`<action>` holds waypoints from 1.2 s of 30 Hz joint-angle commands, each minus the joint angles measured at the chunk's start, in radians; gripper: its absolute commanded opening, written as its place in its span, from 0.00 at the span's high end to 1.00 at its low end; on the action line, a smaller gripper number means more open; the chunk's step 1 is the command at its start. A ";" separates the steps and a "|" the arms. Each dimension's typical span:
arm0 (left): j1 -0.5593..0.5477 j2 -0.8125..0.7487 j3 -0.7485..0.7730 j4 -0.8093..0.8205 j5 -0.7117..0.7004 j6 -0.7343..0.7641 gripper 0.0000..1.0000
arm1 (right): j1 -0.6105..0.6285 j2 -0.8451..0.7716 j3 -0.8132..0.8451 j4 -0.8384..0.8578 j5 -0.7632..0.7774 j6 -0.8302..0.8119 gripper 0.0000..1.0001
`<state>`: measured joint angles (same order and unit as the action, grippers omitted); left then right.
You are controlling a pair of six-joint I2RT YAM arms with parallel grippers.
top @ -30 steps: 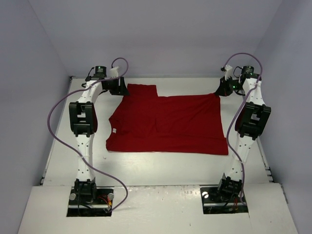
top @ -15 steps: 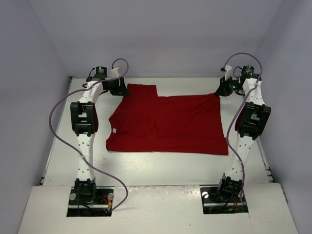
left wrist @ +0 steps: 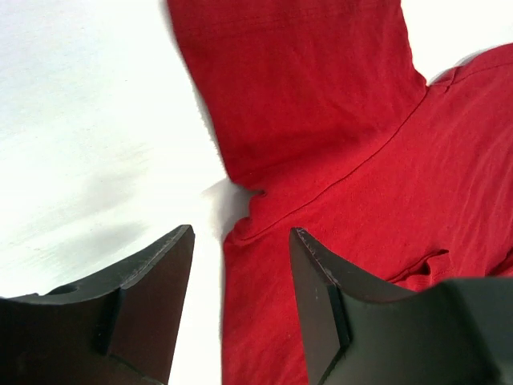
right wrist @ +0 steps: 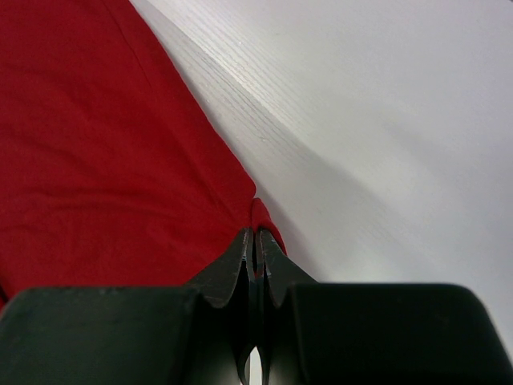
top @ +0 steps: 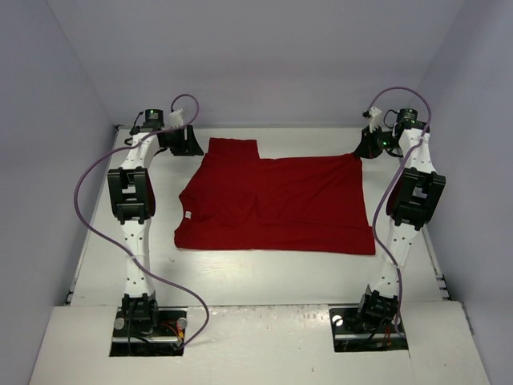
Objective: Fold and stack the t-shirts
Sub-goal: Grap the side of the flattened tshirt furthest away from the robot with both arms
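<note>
Shirt: one dark red t-shirt [top: 276,204] lies spread on the white table [top: 240,273], filling mid-table, well away from both arm bases.
Lay: collar end toward 9 o'clock, hem toward 3 o'clock; one sleeve [top: 234,149] sticks out flat at 11 o'clock of the body.
Left claw [left wrist: 240,233]: mine, at 10 o'clock of the shirt; jaws standing wide apart, nothing between them. Wrist view shows the notch where sleeve meets body below the gap, half cloth, half bare table.
Right claw [right wrist: 255,239]: at the shirt's 2 o'clock corner; jaws pressed together with a small tuck of red hem corner nipped at the tips.
Contact: right is plainly on cloth; whether my left tips touch the cloth I cannot tell.
Done: little, by my reckoning. The shirt is laid out and fairly smooth, one corner gripped; creases on the body may be a fold, but I cannot be sure.
Left: take the sleeve side, bring the far edge over, fold down to a compact packet, then stack. No other shirt or pile in view.
</note>
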<state>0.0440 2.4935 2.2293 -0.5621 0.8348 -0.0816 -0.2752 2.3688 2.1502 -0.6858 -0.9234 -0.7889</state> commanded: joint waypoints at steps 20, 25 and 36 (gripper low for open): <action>-0.035 0.036 0.132 0.033 0.122 -0.036 0.52 | 0.008 -0.003 0.002 -0.017 -0.006 -0.018 1.00; -0.035 0.041 0.130 0.031 0.139 -0.037 0.53 | 0.008 -0.002 -0.002 -0.017 -0.004 -0.019 1.00; -0.035 0.047 0.152 0.037 0.179 -0.050 0.84 | 0.011 -0.008 -0.012 -0.018 0.005 -0.028 1.00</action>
<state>0.0158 2.5866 2.3227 -0.5618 0.9684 -0.1239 -0.2733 2.3714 2.1467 -0.6922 -0.9127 -0.7965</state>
